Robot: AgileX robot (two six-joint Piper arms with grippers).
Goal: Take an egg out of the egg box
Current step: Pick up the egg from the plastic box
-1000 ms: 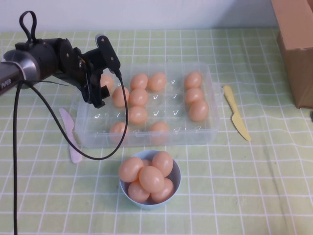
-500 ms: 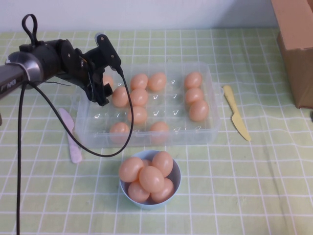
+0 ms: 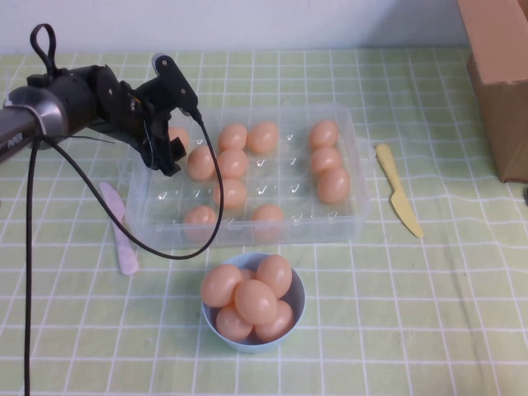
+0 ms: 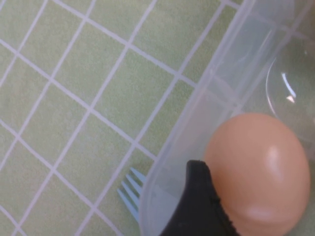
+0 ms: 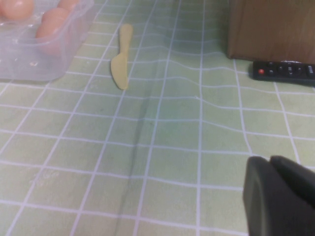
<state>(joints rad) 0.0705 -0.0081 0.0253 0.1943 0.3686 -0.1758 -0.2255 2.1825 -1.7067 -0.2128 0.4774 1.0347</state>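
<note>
The clear plastic egg box (image 3: 359,216) lies in the middle of the table and holds several peach-orange eggs. My left gripper (image 3: 169,153) is at the box's left end, closing on the egg (image 3: 179,134) in the back left well. In the left wrist view one black finger (image 4: 197,196) presses against that egg (image 4: 256,167), which sits just inside the box wall (image 4: 197,118); the other finger is hidden. My right gripper (image 5: 269,160) is shut and empty, low over the cloth to the right of the box, out of the high view.
A light-blue bowl (image 3: 297,309) full of eggs stands in front of the box. A pink knife (image 3: 115,223) lies left of it, a yellow knife (image 3: 398,191) right of it. A cardboard box (image 3: 499,74) stands at the back right, a black remote (image 5: 283,71) beside it.
My left gripper moved a little right into the box's left end, then drew slightly back and up. The box and its eggs shifted slightly left.
</note>
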